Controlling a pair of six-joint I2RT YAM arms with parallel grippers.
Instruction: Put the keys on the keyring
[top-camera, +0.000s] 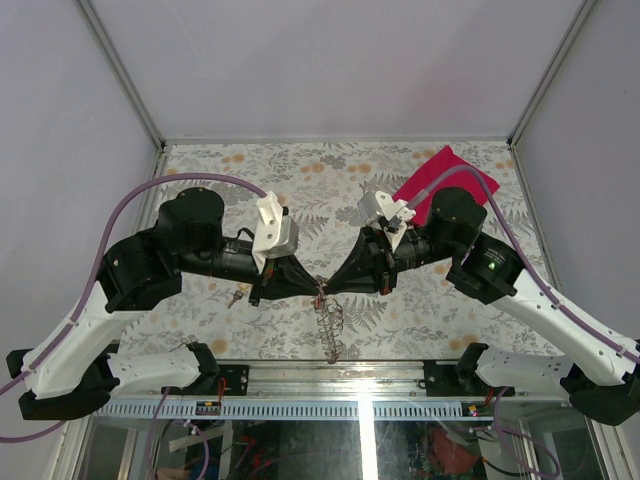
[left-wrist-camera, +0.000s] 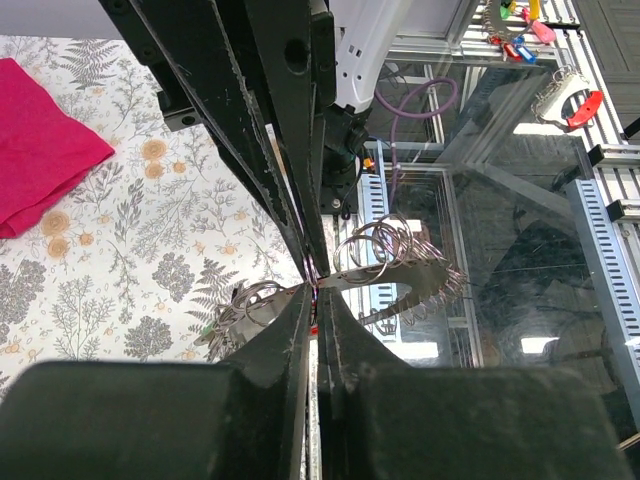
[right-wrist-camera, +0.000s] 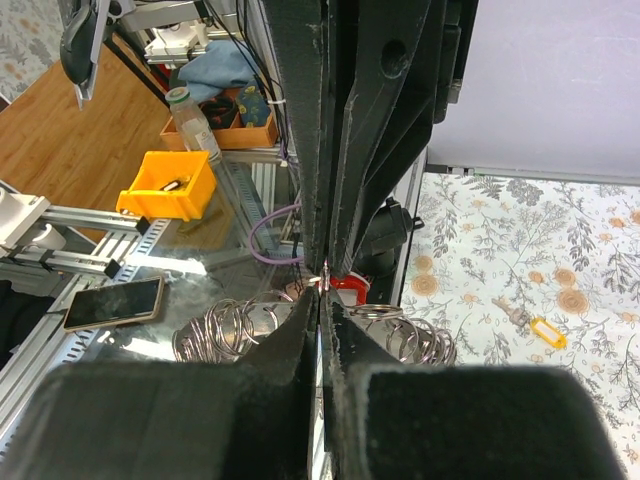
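The left gripper (top-camera: 312, 287) and right gripper (top-camera: 330, 287) are set tip to tip at the top of the keyring (top-camera: 331, 325), probably so that 1 steadies it while a key is threaded. Both are clamped tight; what each pinches cannot be told. A red key (right-wrist-camera: 345, 285) is glimpsed at the tips. A yellow key (top-camera: 236, 296) is seen on the table (top-camera: 200, 170), well left of the keyring. The 2 arms are stretched high and level toward it.

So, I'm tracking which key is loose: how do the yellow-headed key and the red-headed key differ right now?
The yellow-headed key lies loose and flat on the tablecloth; the red-headed key is raised, at the meeting fingertips. The yellow-headed key shows whole; the red-headed key is mostly hidden. Both are small.
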